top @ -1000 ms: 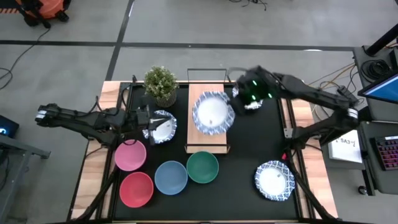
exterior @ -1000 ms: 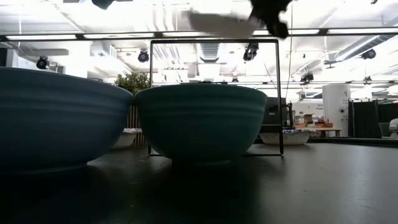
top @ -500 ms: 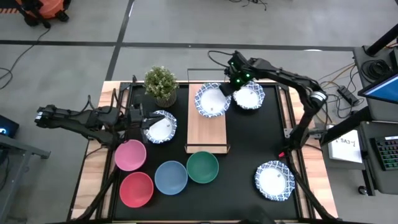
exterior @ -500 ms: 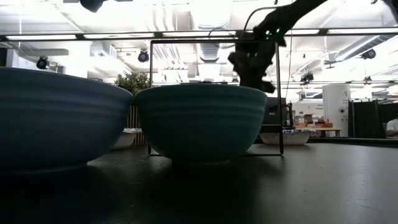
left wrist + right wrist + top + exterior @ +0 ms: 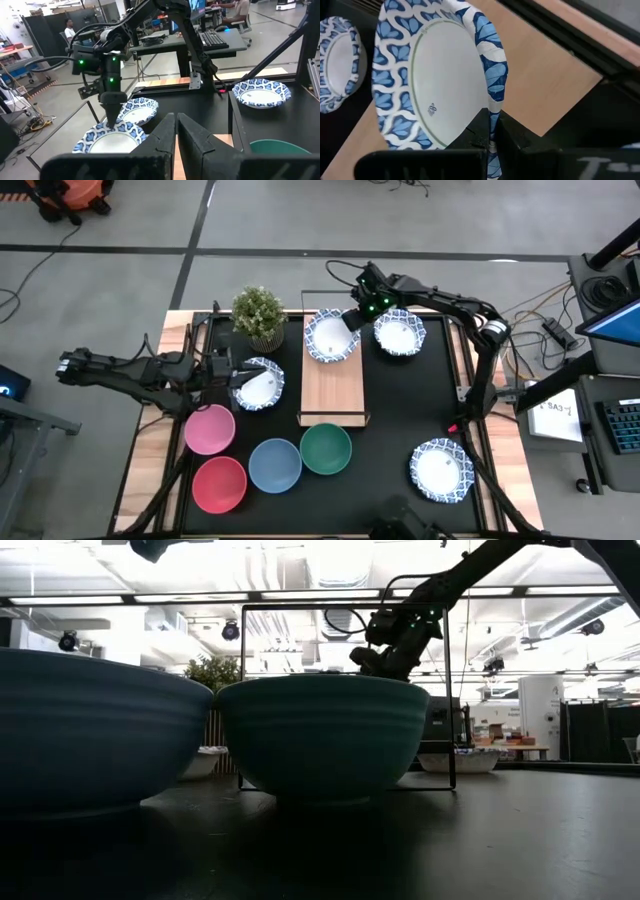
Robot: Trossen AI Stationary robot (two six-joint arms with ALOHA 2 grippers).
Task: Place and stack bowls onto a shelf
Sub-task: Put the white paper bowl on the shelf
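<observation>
A black mat [image 5: 400,415] covers the wooden surface [image 5: 150,445], which stands on a grey floor. At the mat's twelve o'clock lies the long light-brown wooden shelf with its thin black wire frame [image 5: 333,395]. On the far end of that shelf board sits a white bowl with a blue-patterned scalloped rim [image 5: 331,337], and the right pincer [image 5: 352,321] is clamped on its rim at the side nearest the neighbouring bowl; the right wrist view shows the two dark fingers [image 5: 512,137] pressed on either side of the rim, with the bowl tilted over the board. Nothing is visible inside the bowl. Just beside it at about one o'clock, on the mat, rests a second blue-patterned white bowl [image 5: 399,333]. A third patterned bowl [image 5: 441,470] sits at about four o'clock, well apart.

At ten o'clock the left pincer [image 5: 232,376] hangs empty just beside a fourth patterned bowl [image 5: 262,384], and its fingers [image 5: 160,137] stand close together. A potted green plant [image 5: 259,313] stands at eleven o'clock. Near the front edge lie four plain bowls: pink [image 5: 210,429] and red [image 5: 219,484] at eight o'clock, blue [image 5: 275,465] at seven, green [image 5: 325,448] at six, just off the shelf's near end. All show bare insides.
</observation>
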